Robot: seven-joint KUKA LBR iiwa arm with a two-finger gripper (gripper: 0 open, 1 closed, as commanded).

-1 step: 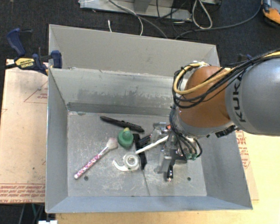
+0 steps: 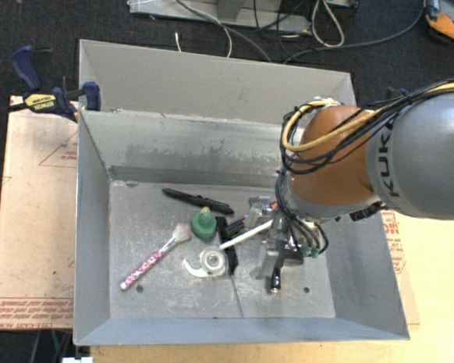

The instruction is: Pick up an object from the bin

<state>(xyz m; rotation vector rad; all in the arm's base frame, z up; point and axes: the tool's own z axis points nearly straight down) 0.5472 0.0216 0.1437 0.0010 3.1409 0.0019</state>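
1. The grey metal bin holds a small cluster of loose things near the middle of its floor.
2. The arm comes in from the right, and its rounded orange wrist cover with looped cables sits above the bin's right half.
3. The tool hangs below that cover, low over the floor, right of centre. I cannot tell whether it is wide or narrow, and nothing shows in its grasp.
4. Nearest it, just to its left, a thin white rod lies slanted across a small black block.
5. Left of those lies a white ring-shaped roll, with a green round-bodied toy just above it.
6. A long black tapered piece lies towards the back wall.
7. A pink speckled stick with a pale tip lies slanted at the cluster's left.
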